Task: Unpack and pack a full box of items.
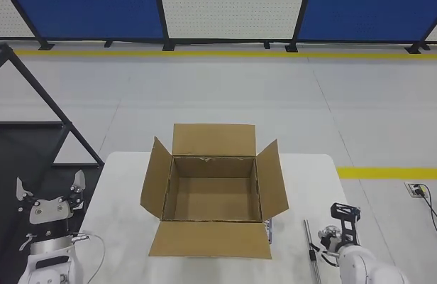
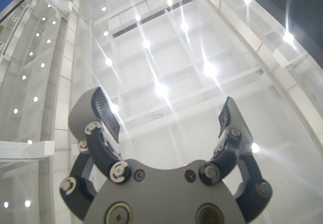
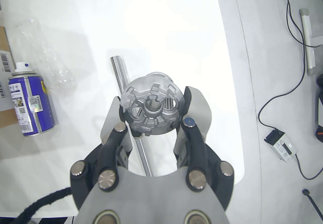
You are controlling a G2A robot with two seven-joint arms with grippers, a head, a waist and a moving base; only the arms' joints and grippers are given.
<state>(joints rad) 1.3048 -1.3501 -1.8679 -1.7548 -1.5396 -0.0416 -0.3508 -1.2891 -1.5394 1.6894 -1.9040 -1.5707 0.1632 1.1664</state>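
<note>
Right wrist view: right gripper (image 3: 154, 105) pinches a round silver cast-metal hub (image 3: 149, 95) above the white table (image 3: 151, 20), right of the empty-looking open brown cardboard box (image 1: 213, 139), probably ready to pack, while left gripper (image 2: 165, 106) points upward, spread wide.
</note>
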